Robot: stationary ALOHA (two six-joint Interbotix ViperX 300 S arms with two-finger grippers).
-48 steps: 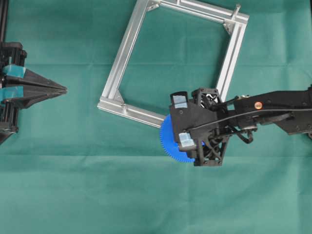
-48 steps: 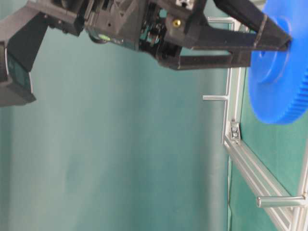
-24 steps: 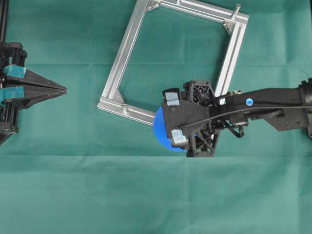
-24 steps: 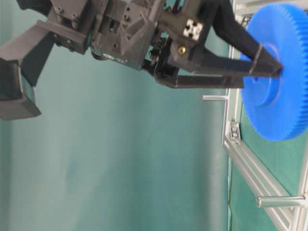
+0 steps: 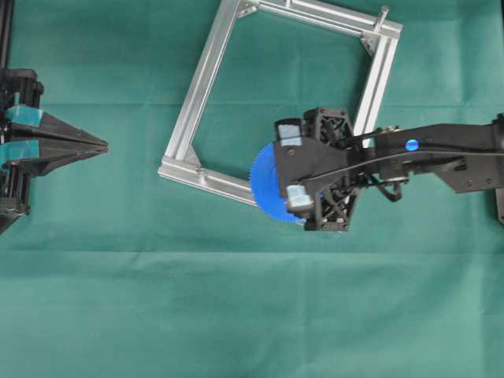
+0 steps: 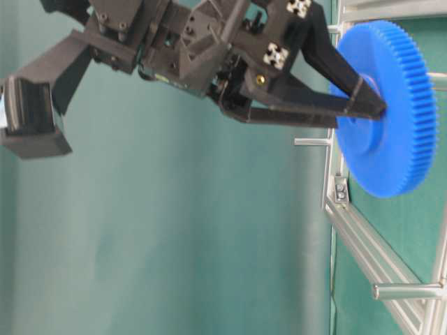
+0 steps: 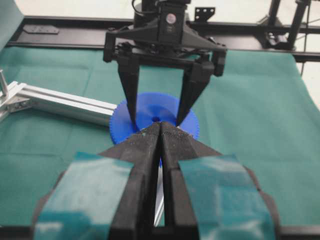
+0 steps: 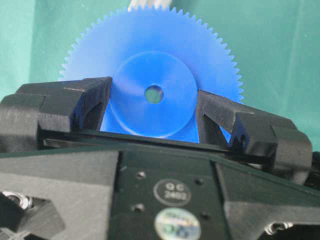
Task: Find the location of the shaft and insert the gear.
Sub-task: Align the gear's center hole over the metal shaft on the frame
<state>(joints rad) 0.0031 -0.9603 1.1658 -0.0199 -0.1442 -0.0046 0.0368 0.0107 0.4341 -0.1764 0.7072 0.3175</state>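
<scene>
The blue gear [image 5: 266, 187] is held by its raised hub in my right gripper [image 5: 288, 186], which is shut on it. The gear hangs tilted above the near bar of the aluminium frame [image 5: 206, 79]. It also shows in the table-level view [image 6: 394, 118], the left wrist view [image 7: 165, 104] and the right wrist view [image 8: 155, 60]. Thin silver pins stand up from the frame: one [image 6: 312, 142] beside the gear and apart from it, one [image 6: 408, 291] nearer the camera, one at the far corner [image 5: 383, 14]. I cannot tell which is the shaft. My left gripper [image 5: 102, 145] is shut and empty, far to the left.
The square frame lies skewed on the green cloth [image 5: 236, 315], its corner bracket [image 6: 340, 192] just under the gear. A frame bar [image 7: 65, 102] and a corner pin [image 7: 3, 82] show at the left of the left wrist view.
My right gripper has carried the gear toward the frame; the gear now overlaps the frame's near bar and is tilted. The left arm has not moved.
</scene>
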